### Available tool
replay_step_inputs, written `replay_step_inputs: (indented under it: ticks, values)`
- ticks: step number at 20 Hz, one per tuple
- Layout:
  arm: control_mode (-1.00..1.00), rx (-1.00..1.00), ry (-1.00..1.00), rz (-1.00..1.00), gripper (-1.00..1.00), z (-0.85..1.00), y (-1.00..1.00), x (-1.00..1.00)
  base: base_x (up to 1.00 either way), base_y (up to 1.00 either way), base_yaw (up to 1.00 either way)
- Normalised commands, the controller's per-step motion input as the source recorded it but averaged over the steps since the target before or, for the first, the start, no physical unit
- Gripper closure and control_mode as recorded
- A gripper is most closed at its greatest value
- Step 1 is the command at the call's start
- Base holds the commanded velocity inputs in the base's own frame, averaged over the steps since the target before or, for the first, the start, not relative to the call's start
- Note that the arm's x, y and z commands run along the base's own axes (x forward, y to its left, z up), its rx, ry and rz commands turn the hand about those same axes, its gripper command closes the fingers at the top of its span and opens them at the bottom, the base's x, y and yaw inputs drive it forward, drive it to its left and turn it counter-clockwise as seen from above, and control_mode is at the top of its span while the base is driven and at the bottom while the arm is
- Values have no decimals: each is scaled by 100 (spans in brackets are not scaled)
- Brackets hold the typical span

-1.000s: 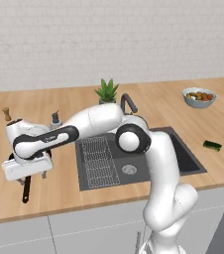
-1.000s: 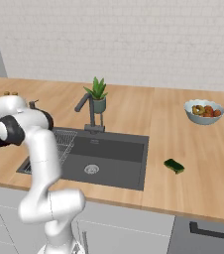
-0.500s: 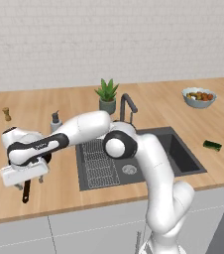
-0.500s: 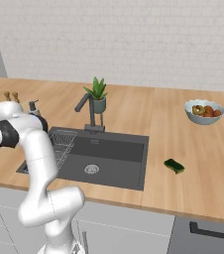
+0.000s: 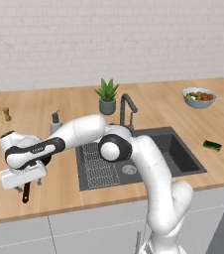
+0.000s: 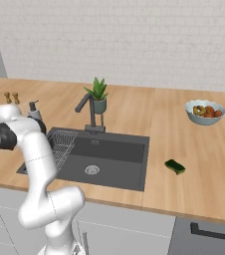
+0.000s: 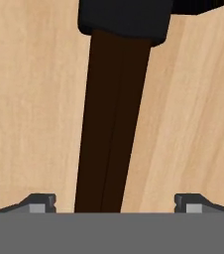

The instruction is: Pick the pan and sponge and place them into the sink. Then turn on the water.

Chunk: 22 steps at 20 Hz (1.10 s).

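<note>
The pan (image 7: 129, 17) lies on the wooden counter left of the sink (image 5: 181, 151), and my arm covers most of it in the left base view. Its long dark handle (image 7: 109, 129) (image 5: 26, 193) runs between my gripper's (image 7: 115, 203) (image 5: 27, 186) fingertips (image 7: 42, 202), which stand wide apart on either side without touching it. The gripper is open, low over the handle. The sponge (image 5: 212, 145) (image 6: 174, 166) lies on the counter right of the sink (image 6: 114, 159). The faucet (image 5: 126, 106) (image 6: 88, 107) stands behind the basin, and no water runs.
A potted plant (image 5: 107, 96) and a soap dispenser (image 5: 56, 122) stand behind the sink. Two small shakers (image 5: 0, 114) are at the far left, a fruit bowl (image 5: 198, 97) at the far right. A wire rack (image 5: 96, 163) fills the sink's left side.
The hand has sunk a little lower over the pan's handle and the arm has swung further left. The pan and the sponge have not moved.
</note>
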Motion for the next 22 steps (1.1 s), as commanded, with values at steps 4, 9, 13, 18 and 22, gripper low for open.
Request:
replay_step_inputs:
  ticks: [4, 9, 13, 18, 22]
  values:
    - [-100, 0, -2, 0, -100, -1, 9, 14, 0, 0, 0]
    - [-100, 0, -4, 0, -100, -6, 1, 0, 0, 0, 0]
    - [-100, 0, -5, 0, -100, -20, 0, 0, 0, 0, 0]
    - [-100, 0, -3, -2, 100, -9, -10, 0, 0, 0, 0]
    - [-100, 6, 0, -5, 100, 0, -34, -3, 0, 0, 0]
